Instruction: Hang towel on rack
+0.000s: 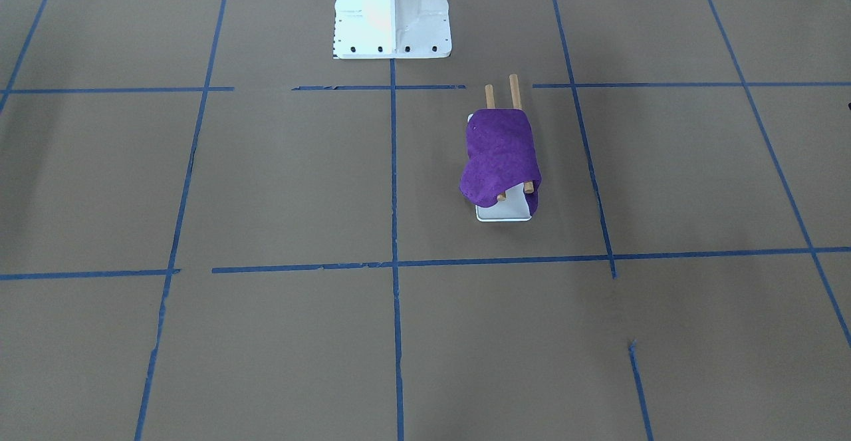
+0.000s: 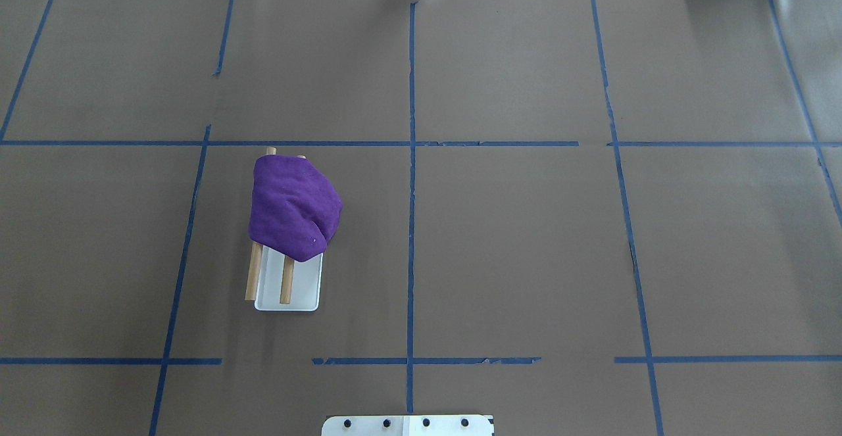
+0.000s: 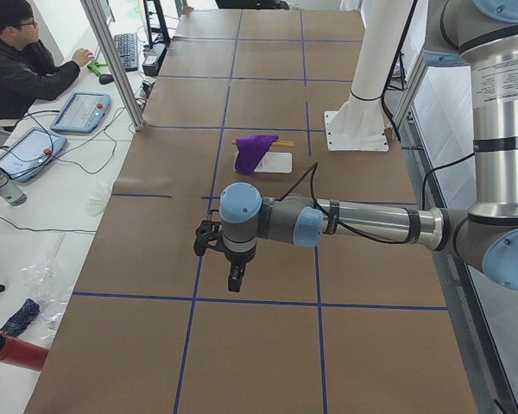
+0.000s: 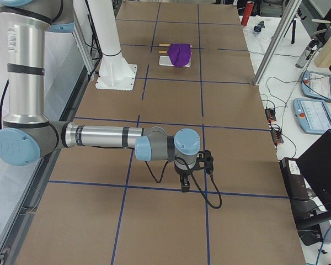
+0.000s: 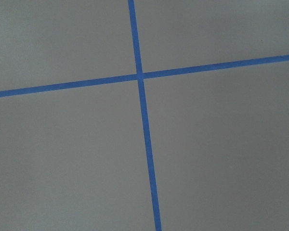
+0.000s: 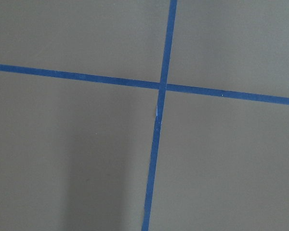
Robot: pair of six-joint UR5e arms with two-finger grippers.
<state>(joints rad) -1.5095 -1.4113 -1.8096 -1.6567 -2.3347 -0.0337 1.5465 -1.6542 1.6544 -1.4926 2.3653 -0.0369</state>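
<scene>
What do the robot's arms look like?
The left arm and right arm are shiny silver tubes with round light-blue caps at the joints. The left gripper and right gripper are small and black, with a thin black cable looping beside each.

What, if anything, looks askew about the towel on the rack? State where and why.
The towel sits crooked on the rack. It is bunched toward the far ends of the dowels, leaving the ends nearer the robot bare, and it sags lower on the robot's right side.
</scene>
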